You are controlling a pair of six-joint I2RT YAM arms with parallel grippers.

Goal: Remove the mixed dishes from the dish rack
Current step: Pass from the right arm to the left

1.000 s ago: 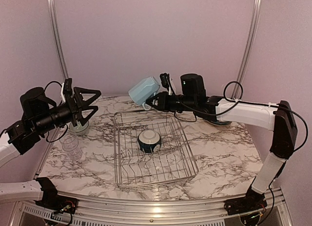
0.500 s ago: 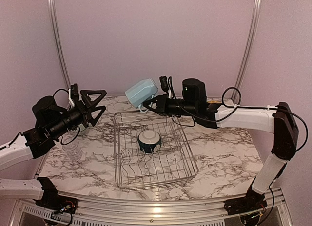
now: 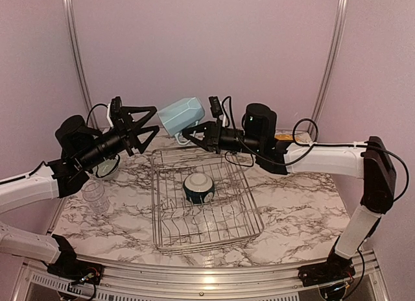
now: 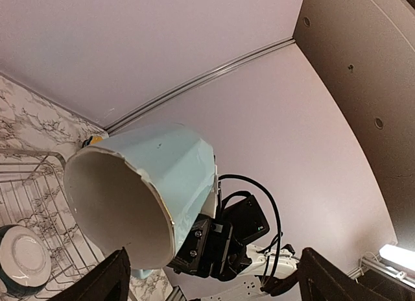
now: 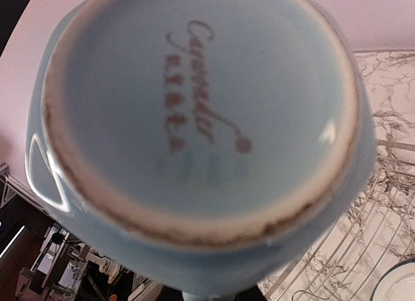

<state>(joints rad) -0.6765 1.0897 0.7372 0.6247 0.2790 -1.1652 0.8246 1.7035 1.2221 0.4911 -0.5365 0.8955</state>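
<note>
- The dish rack [image 3: 194,233] sits on the table [image 3: 292,204], well below both sets of fingers. It's nearly cleared out. Only the dark-teal-and-white bowl [image 3: 198,187] is in it, under the right fingers and nearer than them.
- A clear glass [image 3: 95,197] stands on the table beside the rack, down behind the left fingers. That looks like the drop-off side.
- The left fingers [image 3: 140,111] are spread wide with nothing in them, aimed at the mug's open mouth and just short of it.
- The light blue mug [image 3: 180,115] hangs in the air between the two sets of fingers, tipped sideways with its mouth toward the left ones. Probably a handoff.
- The right fingers [image 3: 200,131] are pinched nearly closed on the mug, seemingly by its handle, with its base turned back toward them.
</note>
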